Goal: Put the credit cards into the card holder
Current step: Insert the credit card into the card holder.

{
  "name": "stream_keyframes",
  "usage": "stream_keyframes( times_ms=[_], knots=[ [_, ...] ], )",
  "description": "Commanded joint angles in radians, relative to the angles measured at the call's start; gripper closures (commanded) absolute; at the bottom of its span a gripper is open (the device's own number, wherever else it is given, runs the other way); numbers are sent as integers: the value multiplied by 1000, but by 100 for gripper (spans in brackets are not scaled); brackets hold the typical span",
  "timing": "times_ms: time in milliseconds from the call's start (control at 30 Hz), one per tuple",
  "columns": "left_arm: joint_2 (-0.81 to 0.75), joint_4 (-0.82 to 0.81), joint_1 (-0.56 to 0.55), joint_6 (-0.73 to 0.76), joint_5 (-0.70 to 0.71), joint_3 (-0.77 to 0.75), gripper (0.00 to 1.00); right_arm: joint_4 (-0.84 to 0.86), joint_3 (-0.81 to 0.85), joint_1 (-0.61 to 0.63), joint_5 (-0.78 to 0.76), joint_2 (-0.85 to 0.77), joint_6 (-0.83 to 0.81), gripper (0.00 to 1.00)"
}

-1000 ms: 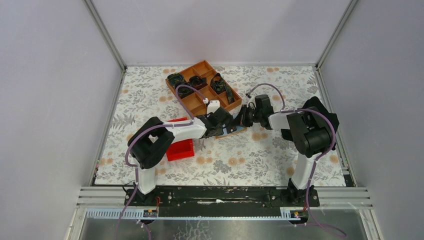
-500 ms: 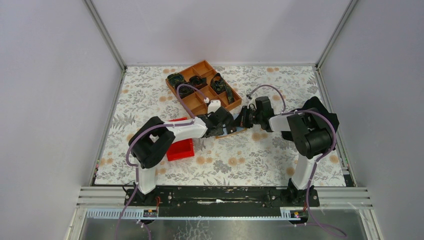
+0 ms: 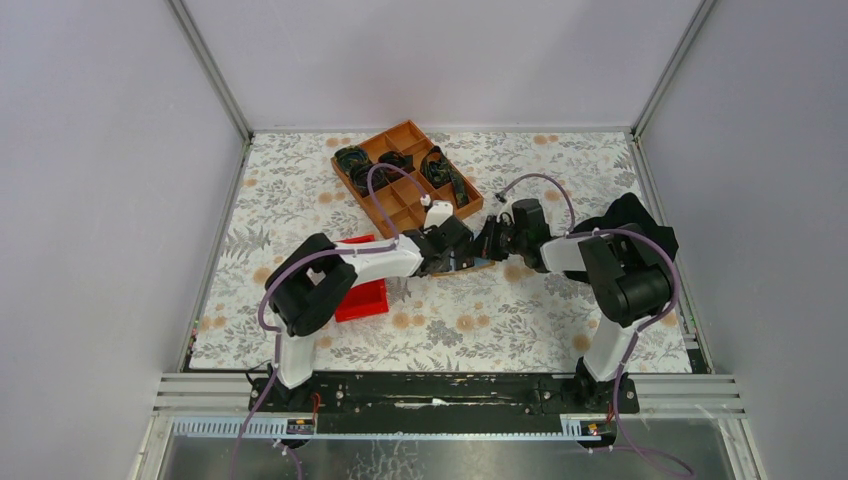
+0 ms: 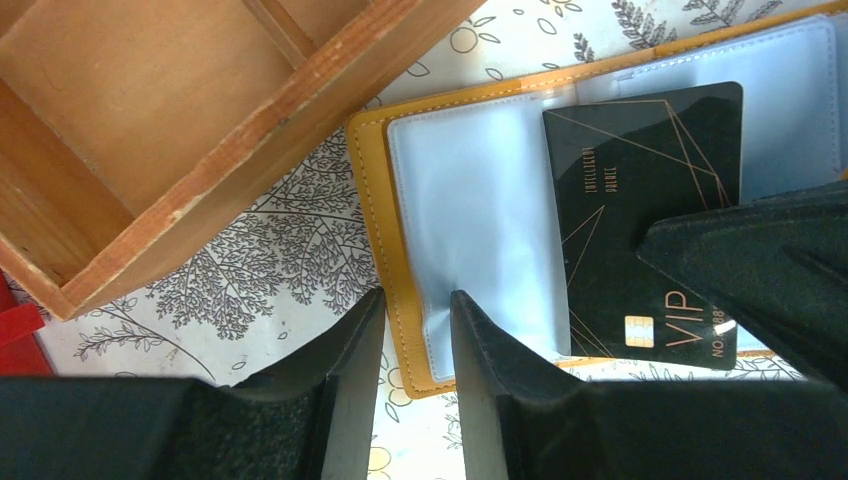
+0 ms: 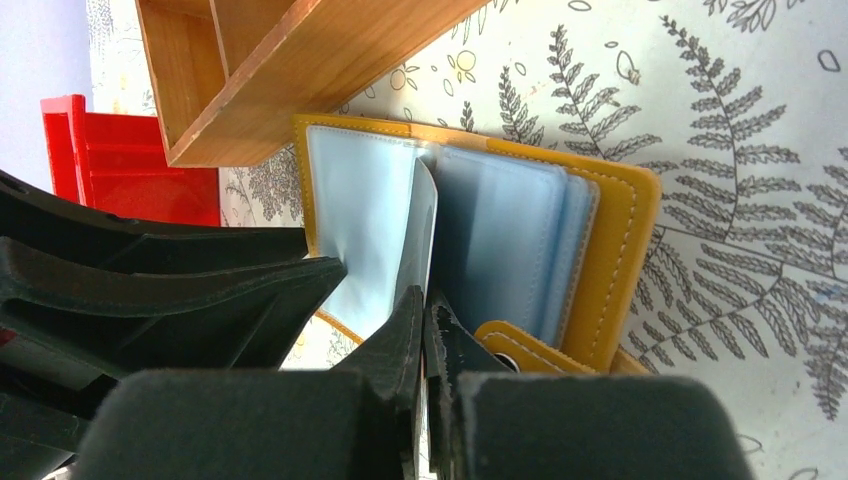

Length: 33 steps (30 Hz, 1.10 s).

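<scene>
The card holder [image 4: 375, 190] lies open on the floral cloth, tan-yellow with clear plastic sleeves [image 5: 500, 240]. A black credit card [image 4: 640, 170] with gold lines is held over the holder, outside the sleeves. My right gripper [image 5: 427, 310] is shut on that card's near end, and the card shows edge-on [image 5: 425, 220] above its tips. My left gripper [image 4: 415, 305] is nearly shut, straddling the holder's left edge. One of its fingertips [image 4: 465, 315] presses on the sleeve. In the top view both grippers meet over the holder [image 3: 470, 268], which is mostly hidden.
The orange-brown compartment tray [image 3: 405, 205] stands just behind the holder, its wooden corner close in both wrist views [image 4: 250, 130] [image 5: 300, 70]. A red bin [image 3: 362, 300] sits to the left under the left arm. Grey walls enclose the cloth.
The right gripper has shifted slightly toward the near edge. Neither gripper's jaws have changed.
</scene>
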<state>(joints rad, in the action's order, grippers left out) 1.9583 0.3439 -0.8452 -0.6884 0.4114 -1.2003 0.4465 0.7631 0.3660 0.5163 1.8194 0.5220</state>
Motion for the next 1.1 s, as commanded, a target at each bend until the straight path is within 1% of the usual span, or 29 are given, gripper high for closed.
stream_keyframes(
  times_ms=[0, 167, 367, 567, 800, 967, 1067],
  knots=[
    [178, 113, -58, -2, -220, 98, 63, -163, -76, 39, -6, -13, -34, 100],
    [168, 112, -80, -20, -231, 124, 63, -160, -99, 39, -32, -34, -9, 100],
    [167, 111, -100, -33, -240, 141, 63, -145, -101, 39, -36, -14, 26, 100],
    [161, 119, -103, -31, -239, 149, 63, -199, -89, 40, -79, 0, 30, 100],
    [164, 127, -103, -31, -242, 160, 63, -295, -21, 48, -123, 51, 14, 100],
    [168, 127, -103, -32, -252, 168, 63, -353, 4, 59, -133, 81, 1, 100],
    [170, 127, -103, -34, -255, 172, 63, -359, -5, 68, -131, 77, -3, 100]
  ],
)
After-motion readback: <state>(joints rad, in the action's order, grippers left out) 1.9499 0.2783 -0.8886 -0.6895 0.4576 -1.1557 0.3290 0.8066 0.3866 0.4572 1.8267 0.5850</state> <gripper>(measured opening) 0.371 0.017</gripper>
